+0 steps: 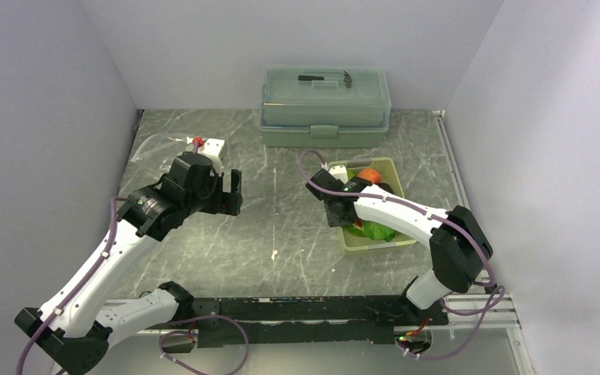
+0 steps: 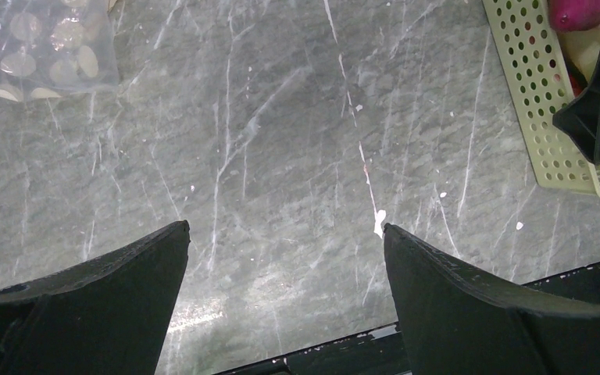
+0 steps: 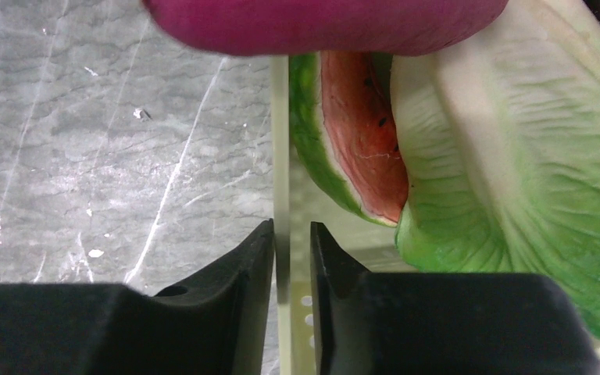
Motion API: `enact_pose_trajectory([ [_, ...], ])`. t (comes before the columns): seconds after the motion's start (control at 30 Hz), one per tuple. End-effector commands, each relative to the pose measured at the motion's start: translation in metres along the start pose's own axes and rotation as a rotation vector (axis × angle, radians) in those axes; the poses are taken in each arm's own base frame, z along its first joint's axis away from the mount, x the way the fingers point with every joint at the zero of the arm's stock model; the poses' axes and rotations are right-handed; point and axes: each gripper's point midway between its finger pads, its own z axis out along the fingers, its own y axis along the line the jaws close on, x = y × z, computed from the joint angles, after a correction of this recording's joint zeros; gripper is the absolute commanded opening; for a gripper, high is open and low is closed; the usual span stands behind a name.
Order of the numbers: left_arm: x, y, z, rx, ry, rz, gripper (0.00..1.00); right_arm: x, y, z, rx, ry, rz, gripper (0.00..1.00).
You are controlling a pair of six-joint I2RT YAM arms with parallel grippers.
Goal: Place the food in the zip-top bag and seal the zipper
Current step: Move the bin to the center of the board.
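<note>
The left pincer (image 2: 285, 234) hangs over the bare grey bench (image 2: 281, 117) with its two fingers spread wide and nothing between them. The dotted clear bag (image 2: 39, 47) lies flat on the bench at the far left, well apart from the yellow-green tray (image 2: 543, 101); whether its zipper is shut cannot be told.

The right pincer (image 3: 291, 230) sits astride the tray's left wall, one finger outside and one inside. The fingers are narrowly parted, with a sliver of gap on the inner side.

The food is all in the tray: a purple root (image 3: 320, 23), a watermelon slice (image 3: 363, 141), a lettuce leaf (image 3: 516, 172) and an orange fruit (image 1: 369, 174). A lidded green box (image 1: 326, 105) stands behind.
</note>
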Motion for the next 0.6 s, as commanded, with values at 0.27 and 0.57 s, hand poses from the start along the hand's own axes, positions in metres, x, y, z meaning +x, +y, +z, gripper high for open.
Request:
enact_pose_trajectory([
  [0.27,-0.024,0.002,0.003,-0.050,-0.050,-0.030,0.99,-0.042,-0.005,-0.037,-0.034,-0.141,0.030,0.62],
  [0.57,-0.054,0.025,0.006,-0.216,-0.102,-0.024,0.99,-0.071,-0.002,-0.085,-0.137,-0.235,0.027,0.80],
])
